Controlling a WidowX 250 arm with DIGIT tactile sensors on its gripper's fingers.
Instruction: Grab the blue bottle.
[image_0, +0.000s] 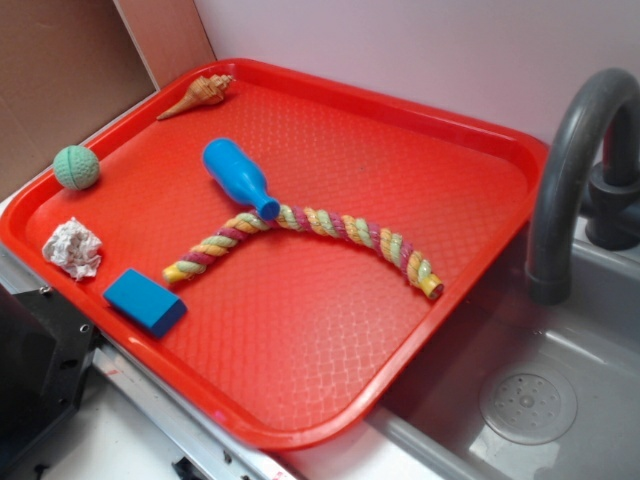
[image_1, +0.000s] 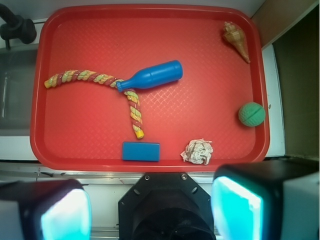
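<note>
Oblique exterior, overhead wrist; shared tray (image_0: 520, 165)

Your blue bottle (image_0: 236, 176) lies on its side mid-tray (image_0: 480, 150), neck touching the rope (image_0: 310, 238) — blue block (image_0: 144, 301) and crumpled paper (image_0: 73, 247) sit near the tray's front-left edge.

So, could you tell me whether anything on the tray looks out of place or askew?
The blue bottle lies on its side, its neck resting on the bend of the rope. A crumpled paper wad sits near the tray edge. Nothing is spilled.
</note>
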